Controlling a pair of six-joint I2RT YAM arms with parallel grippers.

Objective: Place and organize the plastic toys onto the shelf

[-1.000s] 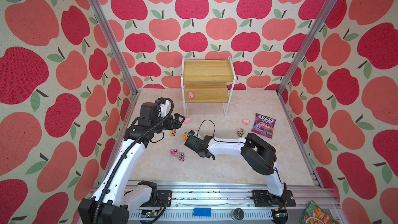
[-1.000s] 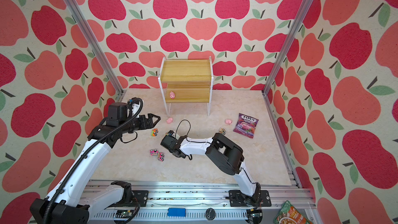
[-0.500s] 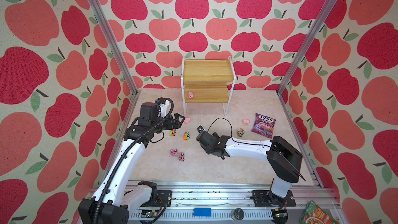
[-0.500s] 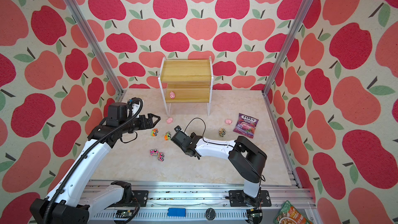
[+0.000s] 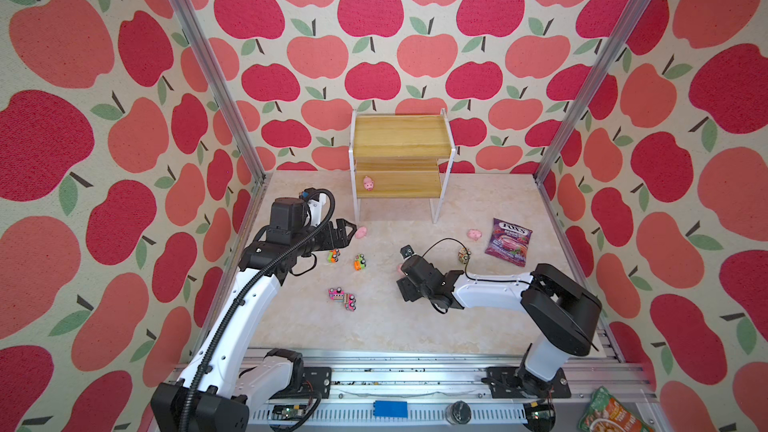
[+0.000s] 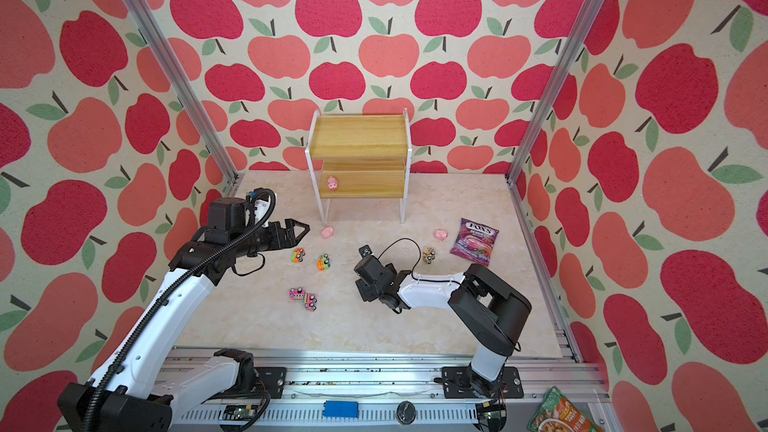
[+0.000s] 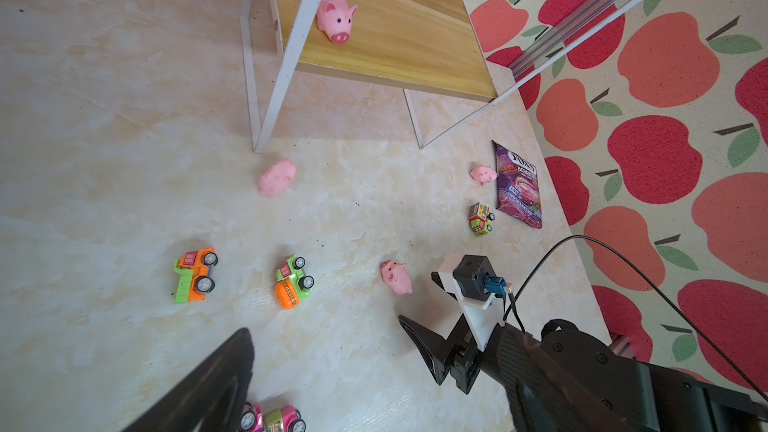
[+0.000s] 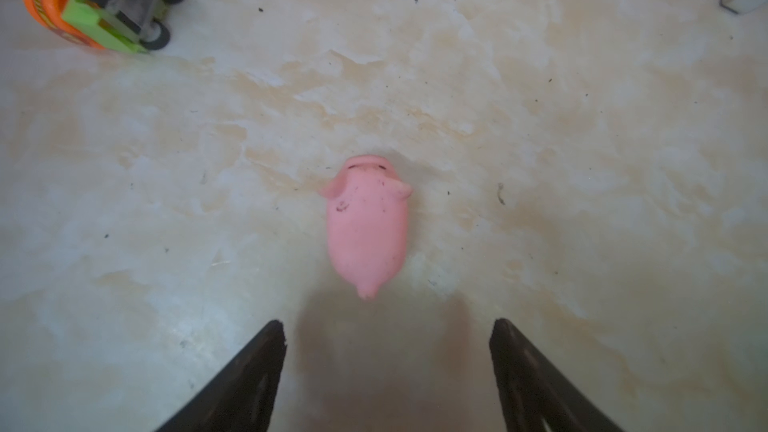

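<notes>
Centrally on the table (image 5: 415,326), a pink pig (image 8: 368,222) lies just beyond the tips of the right jaws, on the line midway between them. Its tail end is toward the jaws and its head away. The right jaws stand spread apart and empty, and neither tip touches the pig. The right arm (image 5: 490,292) reaches in low from the near right.

The left jaws, likewise spread and holding nothing, hover above the left of the table on the left arm (image 5: 249,284). Just near of them a dump truck (image 5: 333,256) lies on its side. To its right a mixer truck (image 5: 360,262) is tipped on its side. Nearer, a pink truck (image 5: 337,293) touches a second pink truck (image 5: 350,302).

The shelf (image 5: 401,141) stands at the far middle against the wall. A shelf pig (image 5: 368,183) sits at the left end of its lower board, and the upper board is bare. A floor pig (image 5: 360,233) lies near the shelf's left front leg. At the right a fourth pig (image 5: 474,234) lies just beside a purple candy bag (image 5: 509,243), with a brown truck (image 5: 463,254) just near of it.

The table is beige and marbled, speckled with dark grit. Apple-patterned walls (image 5: 124,118) enclose it on three sides.
</notes>
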